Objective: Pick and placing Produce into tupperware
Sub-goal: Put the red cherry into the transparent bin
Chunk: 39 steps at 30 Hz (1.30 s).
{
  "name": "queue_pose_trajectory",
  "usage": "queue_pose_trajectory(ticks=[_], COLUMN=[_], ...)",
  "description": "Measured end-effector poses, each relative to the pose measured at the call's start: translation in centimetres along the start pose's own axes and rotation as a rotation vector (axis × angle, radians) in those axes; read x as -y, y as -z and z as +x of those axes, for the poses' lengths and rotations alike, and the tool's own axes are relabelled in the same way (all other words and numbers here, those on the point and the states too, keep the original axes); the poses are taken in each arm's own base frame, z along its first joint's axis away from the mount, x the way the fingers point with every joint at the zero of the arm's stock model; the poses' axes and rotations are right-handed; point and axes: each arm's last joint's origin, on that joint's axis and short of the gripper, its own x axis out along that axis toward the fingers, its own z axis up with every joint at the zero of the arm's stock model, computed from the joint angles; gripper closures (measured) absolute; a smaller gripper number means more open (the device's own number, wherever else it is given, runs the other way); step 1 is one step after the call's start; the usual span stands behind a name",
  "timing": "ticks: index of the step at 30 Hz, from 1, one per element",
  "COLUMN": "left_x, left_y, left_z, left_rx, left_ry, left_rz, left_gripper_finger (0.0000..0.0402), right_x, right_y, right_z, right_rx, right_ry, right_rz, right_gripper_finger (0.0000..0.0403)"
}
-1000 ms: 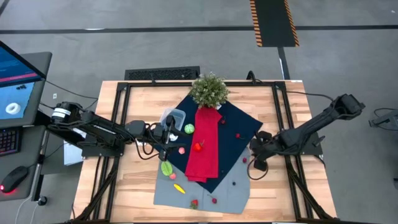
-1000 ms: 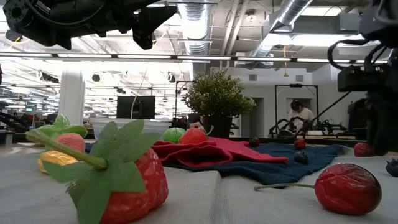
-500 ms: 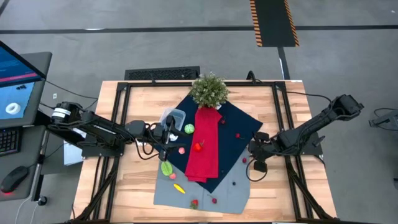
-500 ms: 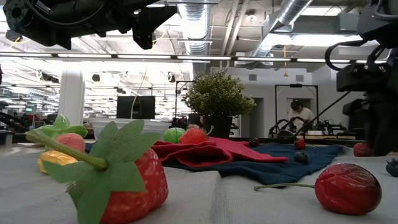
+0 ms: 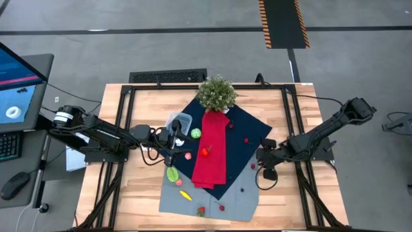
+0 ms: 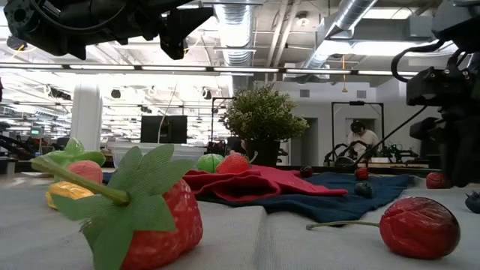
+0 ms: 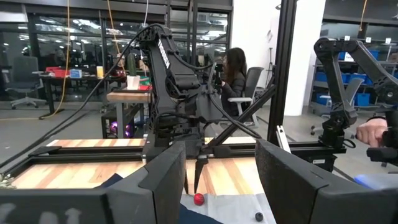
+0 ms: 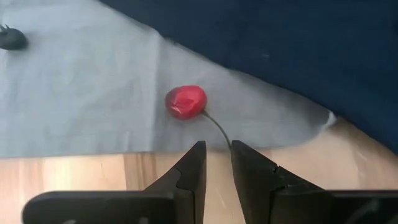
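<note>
Right gripper [image 8: 214,163] narrowly parted above red cherry [image 8: 186,102] on grey cloth [image 8: 81,93], left gripper [image 5: 175,138] parted, empty, no legible writing

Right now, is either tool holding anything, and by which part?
No. The right tool hangs empty, its fingers a little apart, above a cherry on the grey cloth. The left tool is open and empty.

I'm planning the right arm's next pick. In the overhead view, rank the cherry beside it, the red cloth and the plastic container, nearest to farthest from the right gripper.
From the right gripper:
1. Cherry, just beside it on the grey cloth.
2. Red cloth, table centre.
3. Plastic container, far side, by the left gripper.
</note>
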Motion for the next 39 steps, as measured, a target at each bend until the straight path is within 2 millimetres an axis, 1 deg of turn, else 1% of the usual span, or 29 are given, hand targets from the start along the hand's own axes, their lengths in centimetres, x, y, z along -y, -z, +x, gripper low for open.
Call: queue_pose_trajectory(ticks=[20, 30, 32, 35, 39], left_x=[0.0, 0.0, 0.0, 0.0, 0.0], left_y=[0.0, 0.0, 0.0, 0.0, 0.0], left_z=[0.0, 0.0, 0.0, 0.0, 0.0], left_rx=[0.000, 0.001, 0.000, 0.000, 0.000], left_ry=[0.000, 0.000, 0.000, 0.000, 0.000], left_rz=[0.000, 0.000, 0.000, 0.000, 0.000], left_gripper_finger=[0.0217, 0.0217, 0.0217, 0.0217, 0.0217], right_x=[0.7, 0.2, 0.1, 0.1, -0.2], right_y=[-0.4, -0.9, -0.9, -1.1, -1.6], right_z=[0.1, 1.5, 1.7, 1.5, 1.1], right_rx=[0.009, -0.004, -0.006, -0.012, -0.044], right_ry=[0.019, -0.016, -0.016, -0.014, -0.019], right_rz=[0.017, 0.013, 0.008, 0.000, -0.033], right_gripper_finger=[0.0305, 0.0306, 0.0312, 0.0330, 0.0373])
